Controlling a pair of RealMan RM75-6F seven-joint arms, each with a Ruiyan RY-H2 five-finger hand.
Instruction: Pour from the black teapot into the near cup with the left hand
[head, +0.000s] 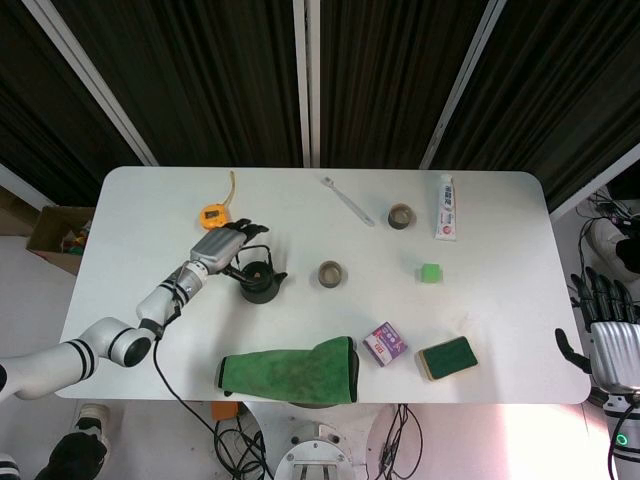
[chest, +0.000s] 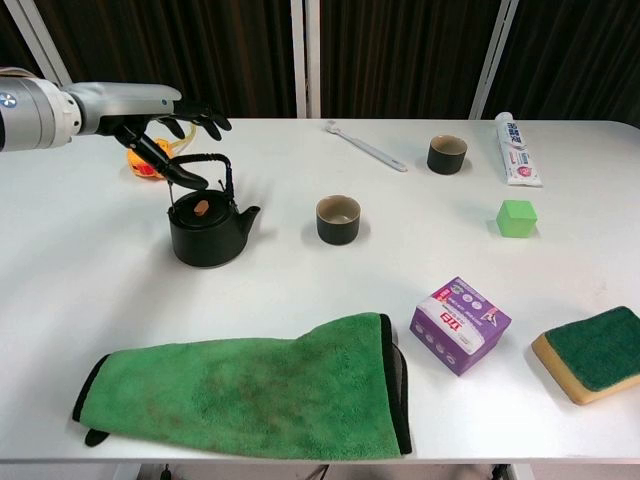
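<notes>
The black teapot (head: 260, 281) (chest: 207, 232) stands upright on the white table, left of centre, spout toward the near cup (head: 331, 273) (chest: 338, 219). That dark cup sits a short way to its right. A second, far cup (head: 401, 215) (chest: 447, 154) stands further back. My left hand (head: 225, 243) (chest: 170, 130) hovers just over the teapot's arched handle with fingers spread, thumb low beside the handle and holding nothing. My right hand (head: 610, 322) hangs beyond the table's right edge, fingers extended and empty.
A green towel (head: 290, 370) (chest: 250, 385) lies at the front edge. A purple box (chest: 460, 325), a sponge (chest: 590, 350), a green cube (chest: 517, 217), toothpaste (chest: 517, 150), a toothbrush (chest: 365, 147) and an orange tape measure (head: 214, 213) are spread around.
</notes>
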